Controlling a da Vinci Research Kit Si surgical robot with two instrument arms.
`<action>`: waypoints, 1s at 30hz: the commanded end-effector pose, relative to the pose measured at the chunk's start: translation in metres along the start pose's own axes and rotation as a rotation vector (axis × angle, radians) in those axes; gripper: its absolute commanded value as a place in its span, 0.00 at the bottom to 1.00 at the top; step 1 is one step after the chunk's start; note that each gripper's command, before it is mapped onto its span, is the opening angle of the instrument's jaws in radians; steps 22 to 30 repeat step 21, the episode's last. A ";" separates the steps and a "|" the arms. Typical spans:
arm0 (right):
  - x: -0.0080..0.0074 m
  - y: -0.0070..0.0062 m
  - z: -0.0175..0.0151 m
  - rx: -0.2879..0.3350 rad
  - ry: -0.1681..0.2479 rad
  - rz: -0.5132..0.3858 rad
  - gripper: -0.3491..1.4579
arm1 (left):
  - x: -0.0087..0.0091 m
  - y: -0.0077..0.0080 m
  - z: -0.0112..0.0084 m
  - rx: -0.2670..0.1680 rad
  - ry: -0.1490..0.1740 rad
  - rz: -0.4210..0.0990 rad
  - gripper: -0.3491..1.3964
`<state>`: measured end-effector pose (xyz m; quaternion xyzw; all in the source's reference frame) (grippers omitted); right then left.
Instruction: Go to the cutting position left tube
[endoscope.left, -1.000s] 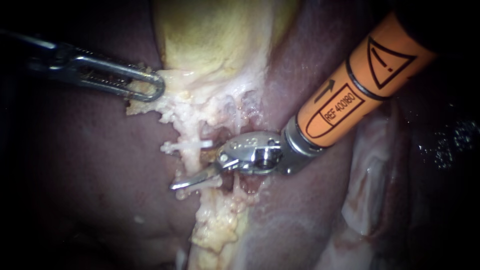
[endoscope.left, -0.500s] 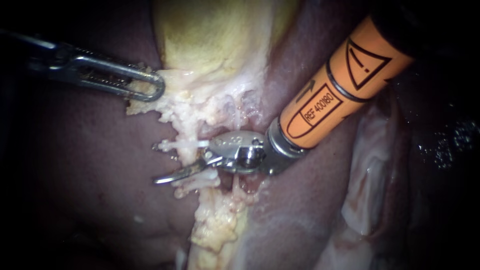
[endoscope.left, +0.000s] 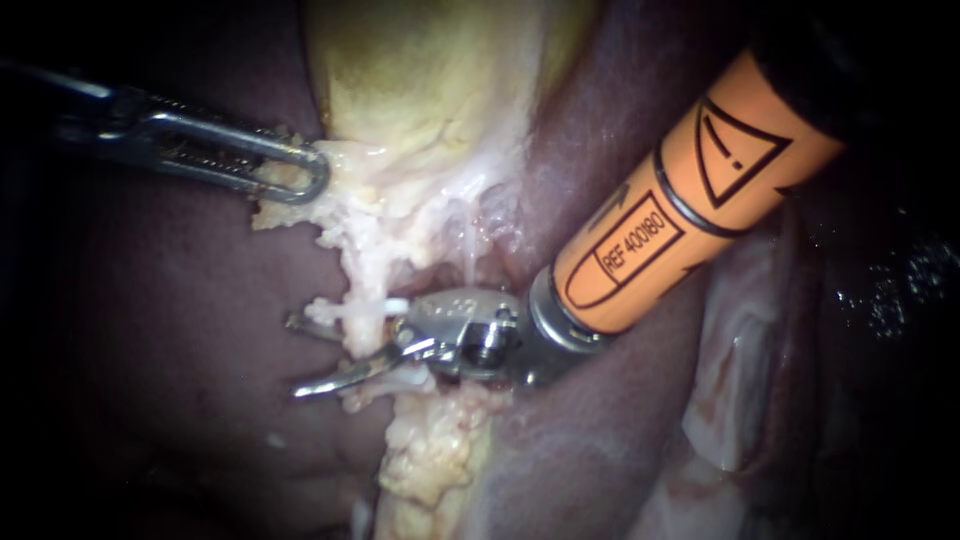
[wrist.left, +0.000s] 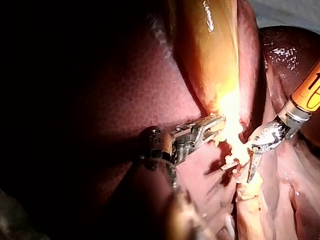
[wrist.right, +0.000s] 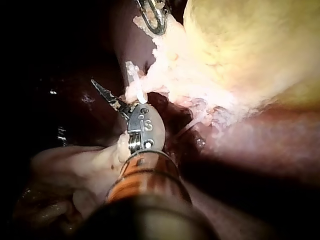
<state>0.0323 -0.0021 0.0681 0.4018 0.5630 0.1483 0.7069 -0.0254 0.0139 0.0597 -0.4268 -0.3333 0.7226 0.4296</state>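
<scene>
At the lower edge of the yellow-green gallbladder (endoscope.left: 420, 70), a ragged pale strand of tissue (endoscope.left: 365, 270) is seen running down over the dark red liver (endoscope.left: 150, 330). Which part of it is the left tube cannot be made out. A short white bar (endoscope.left: 385, 304) lies across it, and whether this is a clip or a tube end cannot be told.

The right instrument (endoscope.left: 297, 356), sheathed in an orange sleeve (endoscope.left: 680, 220), is laid across this strand just below the bar. Its claw is held open, the two thin jaws parted with the strand between them. The upper jaw is largely hidden behind the tissue, and nothing is seen to be gripped. In the right wrist view only one jaw is shown.

The claw of the left instrument (endoscope.left: 300, 175), whose shaft is lost in darkness, is closed on the pale fringe (endoscope.left: 275, 205) at the gallbladder's edge.

Compared with half a second ago, the right claw has stayed open and been carried further across the strand. The left instrument is unmoved.
</scene>
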 end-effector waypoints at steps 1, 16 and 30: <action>0.0003 -0.0003 0.0000 0.003 0.005 0.003 0.89 | 0.0000 0.0000 0.0000 -0.001 0.000 0.001 0.00; 0.0017 -0.0009 -0.0006 0.013 0.029 0.014 0.89 | 0.0000 0.0000 -0.0001 -0.001 -0.001 0.001 0.00; 0.0016 -0.0009 -0.0006 0.013 0.029 0.014 0.88 | 0.0000 0.0000 -0.0001 -0.001 0.000 0.001 0.00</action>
